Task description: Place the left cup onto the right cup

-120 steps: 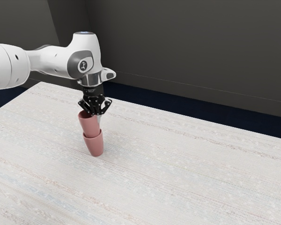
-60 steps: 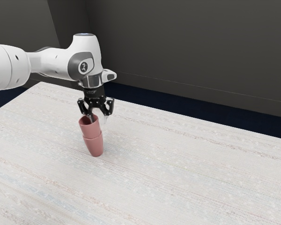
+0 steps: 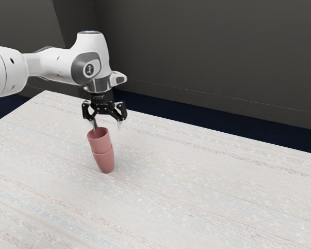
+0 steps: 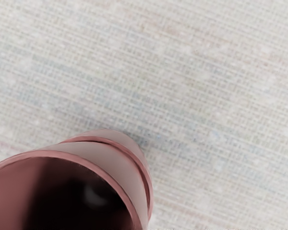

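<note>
The gripper (image 3: 104, 122) has gone up and stands wide open, holding nothing. The top pink cup (image 3: 99, 140) sits inside the bottom pink cup (image 3: 105, 162).

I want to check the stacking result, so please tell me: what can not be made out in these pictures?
- Exterior view: how deep the upper cup sits in the lower cup; the lower cup's wall hides it.
- Wrist view: the upper cup's bottom, lost in dark shadow; its near rim is cut by the picture's edge.
- Exterior view: whether a finger of the open gripper touches the upper cup's rim; too small to tell.
</note>
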